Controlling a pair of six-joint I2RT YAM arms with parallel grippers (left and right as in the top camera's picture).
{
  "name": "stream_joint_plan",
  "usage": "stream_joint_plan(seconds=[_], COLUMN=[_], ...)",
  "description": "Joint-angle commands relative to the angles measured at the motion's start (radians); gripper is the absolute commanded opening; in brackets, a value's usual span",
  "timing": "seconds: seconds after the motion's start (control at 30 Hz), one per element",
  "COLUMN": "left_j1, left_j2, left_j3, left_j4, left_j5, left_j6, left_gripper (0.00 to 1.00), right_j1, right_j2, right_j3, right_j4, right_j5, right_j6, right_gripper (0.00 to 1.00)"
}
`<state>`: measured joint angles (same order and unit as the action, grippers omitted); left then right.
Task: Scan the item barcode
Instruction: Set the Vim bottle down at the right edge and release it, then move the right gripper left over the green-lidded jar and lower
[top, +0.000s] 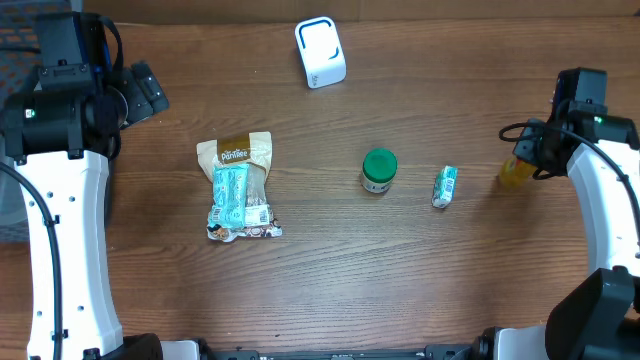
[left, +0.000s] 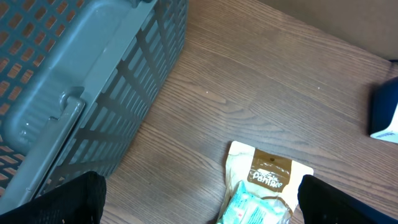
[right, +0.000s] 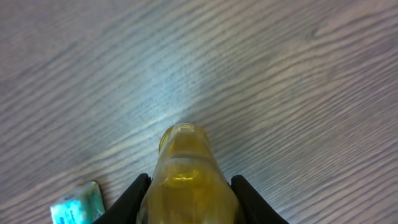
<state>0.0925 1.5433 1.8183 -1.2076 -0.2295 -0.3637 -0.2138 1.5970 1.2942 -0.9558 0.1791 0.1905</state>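
The right gripper (right: 189, 186) pinches the yellow bottle (right: 185, 155), about to let it go on the table at the right, while the left gripper (left: 202, 199) hangs spread wide

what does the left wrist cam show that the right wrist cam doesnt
Only the left wrist: a grey slatted plastic basket and a tan snack pouch with a brown label. Only the right wrist: a translucent yellow bottle gripped by the right gripper, and a small teal-and-white packet at the lower left. Both: the brown wood-grain table.
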Motion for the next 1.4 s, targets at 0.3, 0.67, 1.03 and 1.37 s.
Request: stream_joint_plan(seconds=[0.3,0.67,1.03,1.37], left_j1=[0.0,0.0,0.0,0.0], left_j2=[0.001,0.001,0.001,0.001], left_j3=[0.001,0.001,0.001,0.001], left_j4=[0.002,0.002,0.002,0.002], left_j5=[-0.013,-0.013,-0.013,-0.013], left_j6=[-0.003,-0.003,-0.003,-0.003], left_gripper=[1.0,0.99,1.0,1.0], right_j1=[-0.005,-0.005,0.084,0.332], right_j2=[-0.011,-0.014,-0.013,-0.011], right_j3=[-0.103,0.066,0.434,0.279], right_j4=[0.098,0.0,-0.292,-0.201], right_j5=[-0.009,0.002,-0.289,-0.389], right_j6=[0.023,0.023,0.023,0.069], right_gripper=[0.64,1.0,0.96,0.94])
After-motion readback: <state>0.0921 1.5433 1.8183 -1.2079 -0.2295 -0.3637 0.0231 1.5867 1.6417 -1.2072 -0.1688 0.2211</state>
